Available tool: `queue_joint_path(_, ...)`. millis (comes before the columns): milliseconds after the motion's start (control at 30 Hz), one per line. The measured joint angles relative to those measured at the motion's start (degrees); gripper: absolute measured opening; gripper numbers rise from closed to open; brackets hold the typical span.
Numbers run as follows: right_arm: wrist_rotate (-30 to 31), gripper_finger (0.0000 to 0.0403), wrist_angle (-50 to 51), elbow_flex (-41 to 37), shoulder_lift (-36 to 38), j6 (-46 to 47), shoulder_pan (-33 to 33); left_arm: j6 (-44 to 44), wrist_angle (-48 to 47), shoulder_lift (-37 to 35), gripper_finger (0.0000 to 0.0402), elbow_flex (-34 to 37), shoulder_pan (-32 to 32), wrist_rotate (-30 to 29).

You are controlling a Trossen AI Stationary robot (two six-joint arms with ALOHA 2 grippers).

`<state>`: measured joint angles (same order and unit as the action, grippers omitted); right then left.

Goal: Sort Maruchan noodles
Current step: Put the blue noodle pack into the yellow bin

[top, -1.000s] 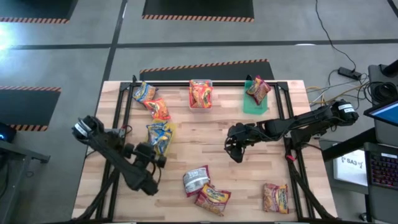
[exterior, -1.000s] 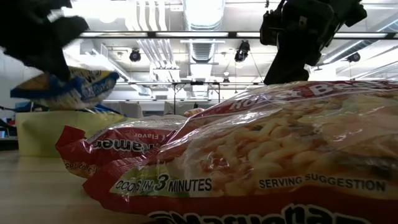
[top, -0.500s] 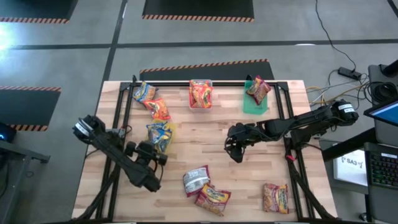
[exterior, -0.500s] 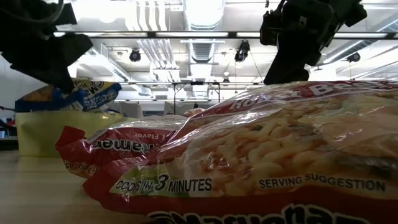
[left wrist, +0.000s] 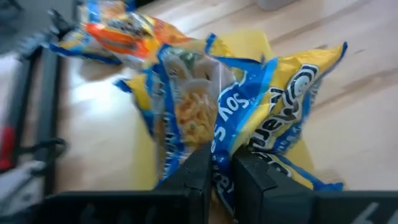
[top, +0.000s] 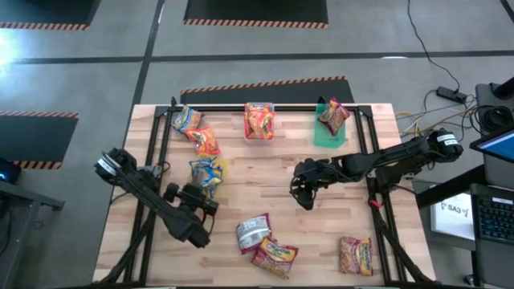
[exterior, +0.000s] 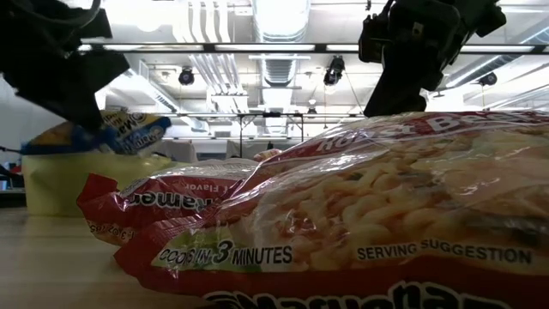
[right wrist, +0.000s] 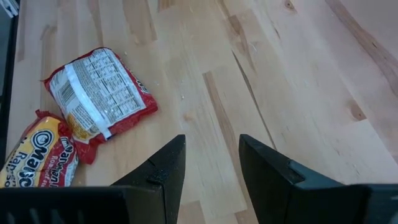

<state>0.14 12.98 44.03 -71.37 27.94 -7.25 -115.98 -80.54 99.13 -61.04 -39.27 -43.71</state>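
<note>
- The left end effector point(left wrist: 217, 177) sits at the bench's left side, its dark fingers point(left wrist: 193, 180) nearly together, pinching the edge of a crinkly yellow-and-blue plastic noodle packet point(left wrist: 249, 118).
- That packet point(top: 206, 175) lies over a flat yellow plastic tub point(exterior: 51, 184) on the pale wooden bench point(top: 265, 172).
- Toward the far left corner lie another yellow-and-blue packet point(top: 185, 120) and an orange-red packet point(top: 206, 141).
- At the far edge, an orange-red packet point(top: 259, 120) rests in a clear plastic tub point(top: 259, 136), and a dark red packet point(top: 332, 115) leans in a green plastic tub point(top: 325, 136).
- The right end effector point(top: 303, 195) hangs over mid-bench with its fingers point(right wrist: 165, 171) apart, holding nothing.
- Near the front edge, a silvery-backed red packet point(top: 254, 231) touches an orange-red packet point(top: 275, 257); a further orange-red packet point(top: 355, 254) lies well apart, toward the right front corner.
</note>
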Motion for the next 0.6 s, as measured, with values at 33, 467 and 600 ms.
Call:
queue_joint_path(33,0.0,0.0139,0.0,0.0,0.0,0.0,0.0,0.0,-2.0,0.0,0.0035,-0.8,0.0,0.8)
queue_joint_path(467,0.0,0.0139,0.1,0.0,0.0,0.0,0.0,3.1,-5.8,0.2,0.0152,-4.1,0.3,4.1)
queue_joint_path(600,-0.1,0.0139,0.2,0.0,0.0,0.6,0.0,3.1,-7.0,0.2,0.0173,-5.5,0.2,4.0)
